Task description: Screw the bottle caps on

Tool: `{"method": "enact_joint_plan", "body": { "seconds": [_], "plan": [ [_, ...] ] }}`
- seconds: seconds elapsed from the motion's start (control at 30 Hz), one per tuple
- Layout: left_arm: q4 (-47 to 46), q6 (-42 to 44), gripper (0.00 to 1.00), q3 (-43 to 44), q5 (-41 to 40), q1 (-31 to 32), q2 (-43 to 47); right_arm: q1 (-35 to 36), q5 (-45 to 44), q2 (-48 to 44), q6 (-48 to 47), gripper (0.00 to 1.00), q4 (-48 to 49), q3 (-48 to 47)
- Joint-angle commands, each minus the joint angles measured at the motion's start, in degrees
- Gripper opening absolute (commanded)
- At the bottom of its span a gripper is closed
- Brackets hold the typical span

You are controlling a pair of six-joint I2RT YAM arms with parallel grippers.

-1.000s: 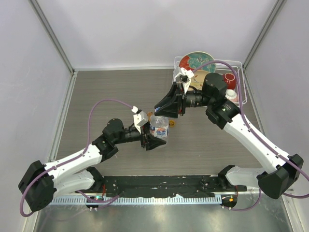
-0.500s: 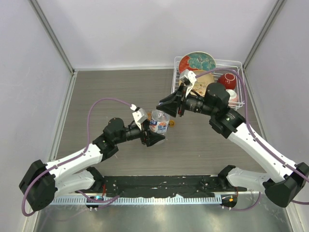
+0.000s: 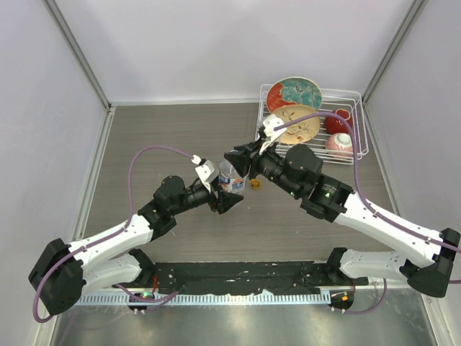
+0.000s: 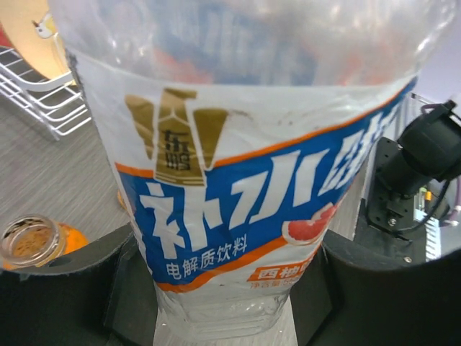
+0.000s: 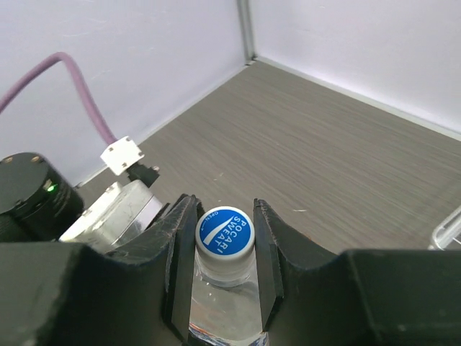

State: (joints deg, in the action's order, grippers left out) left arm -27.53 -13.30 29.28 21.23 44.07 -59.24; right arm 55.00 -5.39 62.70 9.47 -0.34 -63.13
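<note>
Two grips: left gripper [image 3: 225, 202] clamps the clear labelled plastic bottle [image 4: 238, 216]; right gripper [image 3: 240, 160], from two o'clock, pinches its round blue cap [image 5: 224, 231]; tilt risks cross-threading.

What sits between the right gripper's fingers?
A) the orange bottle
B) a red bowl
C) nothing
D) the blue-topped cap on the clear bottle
D: the right gripper closes on both sides of the cap atop the clear bottle.
</note>
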Motion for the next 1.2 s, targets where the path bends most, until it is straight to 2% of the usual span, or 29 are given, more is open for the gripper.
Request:
{"method": "enact_joint_plan", "body": {
  "seconds": [0.0,0.17,0.3,0.4,0.5,0.57,0.6,0.7,0.77,0.8,0.9,1.07,1.17],
  "plan": [
    [-8.0,3.3,0.0,1.4,-8.0,-1.1,1.7,6.7,-17.4,3.1,-1.7,0.01,-8.6,-1.9],
    [-8.8,5.3,0.0,0.0,-9.4,-1.1,2.1,9.3,-29.9,5.9,1.3,0.01,-11.7,-4.0],
    [-10.6,6.4,0.0,-1.6,-8.8,-1.1,2.4,12.6,-45.9,10.4,5.5,0.01,-14.8,-7.0],
    [-10.7,6.6,0.0,-1.8,-8.8,-1.1,2.4,13.5,-48.2,13.3,6.6,0.01,-15.6,-9.4],
    [-10.4,6.6,0.0,-1.7,-9.2,-1.1,2.4,14.1,-47.9,15.1,6.7,0.01,-15.5,-11.7],
    [-10.3,6.5,0.0,-1.7,-9.4,-1.2,2.5,14.4,-47.5,15.6,6.3,0.11,-15.3,-13.1],
    [-10.1,6.4,0.0,-1.8,-9.6,-1.1,2.5,14.4,-47.3,15.6,6.1,0.24,-14.7,-13.3],
    [-9.8,6.1,0.0,-1.8,-9.7,-1.3,2.5,14.5,-45.1,14.0,4.3,0.41,-12.3,-13.2],
    [-9.3,5.3,0.0,-1.8,-9.4,-1.6,2.4,14.5,-42.9,11.5,3.0,0.47,-10.7,-12.5],
    [-9.0,5.0,0.0,-1.8,-8.7,-1.8,2.4,14.5,-41.9,10.7,2.0,0.54,-9.5,-12.5],
    [-8.2,3.6,0.01,-2.3,-4.1,-2.4,2.6,14.5,-37.9,7.8,0.7,0.67,-9.0,-13.2],
    [-6.5,2.6,0.03,-2.6,2.5,-2.4,2.7,14.3,-32.7,5.4,-1.4,0.72,-11.4,-16.7],
    [-6.4,2.6,0.02,-2.6,5.3,-2.7,2.7,12.5,-26.3,4.0,-1.3,0.74,-14.2,-18.2]
  ]
}}
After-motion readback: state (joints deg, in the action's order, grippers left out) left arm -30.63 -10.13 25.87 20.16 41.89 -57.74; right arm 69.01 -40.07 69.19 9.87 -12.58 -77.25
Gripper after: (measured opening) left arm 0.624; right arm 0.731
